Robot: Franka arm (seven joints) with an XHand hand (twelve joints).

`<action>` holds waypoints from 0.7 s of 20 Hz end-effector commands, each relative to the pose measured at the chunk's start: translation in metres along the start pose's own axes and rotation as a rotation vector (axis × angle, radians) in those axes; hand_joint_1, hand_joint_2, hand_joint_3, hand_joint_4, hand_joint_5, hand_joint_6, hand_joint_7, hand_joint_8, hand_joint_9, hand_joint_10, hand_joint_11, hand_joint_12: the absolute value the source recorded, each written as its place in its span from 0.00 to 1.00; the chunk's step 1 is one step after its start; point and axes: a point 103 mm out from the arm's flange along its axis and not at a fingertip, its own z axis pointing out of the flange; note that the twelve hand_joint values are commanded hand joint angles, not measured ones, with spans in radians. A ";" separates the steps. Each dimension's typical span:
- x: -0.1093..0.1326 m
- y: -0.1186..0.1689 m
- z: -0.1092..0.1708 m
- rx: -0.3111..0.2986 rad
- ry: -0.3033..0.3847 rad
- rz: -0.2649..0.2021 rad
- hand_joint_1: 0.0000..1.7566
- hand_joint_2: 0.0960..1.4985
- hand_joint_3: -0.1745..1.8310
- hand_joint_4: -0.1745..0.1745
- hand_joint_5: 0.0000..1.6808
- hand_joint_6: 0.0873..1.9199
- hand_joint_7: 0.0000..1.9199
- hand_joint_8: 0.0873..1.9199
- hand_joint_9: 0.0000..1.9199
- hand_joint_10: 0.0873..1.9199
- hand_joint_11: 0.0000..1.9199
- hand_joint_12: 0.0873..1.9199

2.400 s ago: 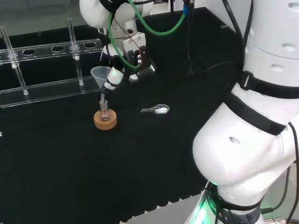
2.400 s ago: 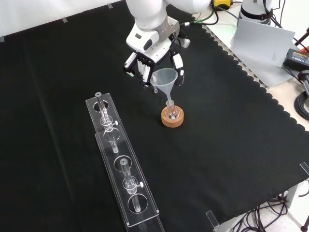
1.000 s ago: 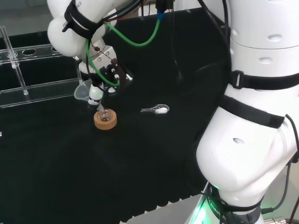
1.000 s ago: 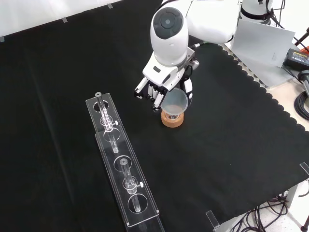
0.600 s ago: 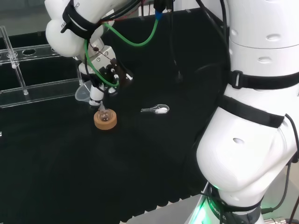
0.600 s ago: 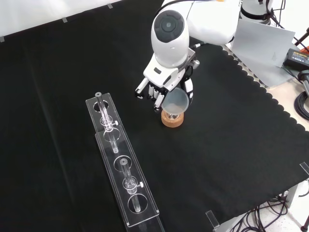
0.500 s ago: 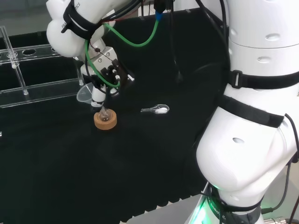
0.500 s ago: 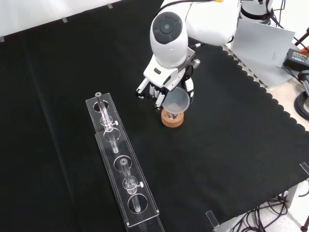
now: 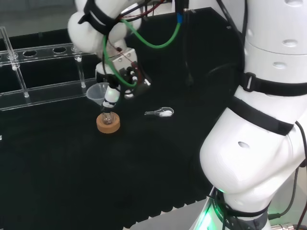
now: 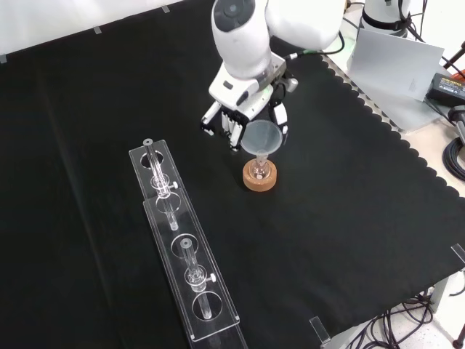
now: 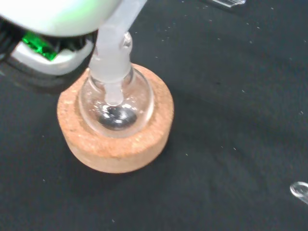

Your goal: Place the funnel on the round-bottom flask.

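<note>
In the head view we see the hand (image 9: 125, 75) with fingers curled round the clear funnel (image 9: 100, 91), whose rim blurs into the cloth. In the front view its stem enters the round-bottom flask (image 10: 259, 170) below the hand, on a cork ring (image 10: 259, 179), open cloth around. In the wrist view the frosted stem sits inside the neck.

The round-bottom flask (image 10: 259, 171) sat in its cork stand (image 10: 259, 180) on the cloth (image 10: 349, 218). The funnel (image 10: 261, 136) stood above it, stem inside the neck. In the front view the tube rack (image 10: 182, 247) lay to their left; in the head view a scoop (image 9: 160, 112) lay to their right.
</note>
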 end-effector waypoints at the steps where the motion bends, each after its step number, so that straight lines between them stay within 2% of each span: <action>1: -0.024 -0.012 -0.008 0.075 0.053 0.013 0.45 0.25 0.41 0.60 0.38 0.23 0.54 0.08 0.53 0.06 0.00 0.79; 3: -0.023 -0.015 -0.016 0.107 0.039 -0.001 0.37 0.28 0.31 0.57 0.24 0.09 0.39 0.04 0.39 0.03 0.00 0.75; 5: -0.014 -0.016 -0.026 0.115 -0.010 -0.011 0.31 0.33 0.22 0.55 0.14 0.00 0.27 0.04 0.26 0.06 0.00 0.71; 8: -0.001 -0.012 -0.037 0.099 -0.041 -0.012 0.28 0.37 0.14 0.54 0.08 0.00 0.17 0.11 0.11 0.24 0.00 0.67; 10: 0.004 -0.010 -0.044 0.091 -0.040 -0.011 0.28 0.38 0.12 0.52 0.05 0.00 0.13 0.16 0.06 0.33 0.00 0.66; 14: 0.018 -0.006 -0.069 0.071 -0.023 0.003 0.28 0.39 0.11 0.50 0.03 0.00 0.10 0.20 0.03 0.37 0.00 0.66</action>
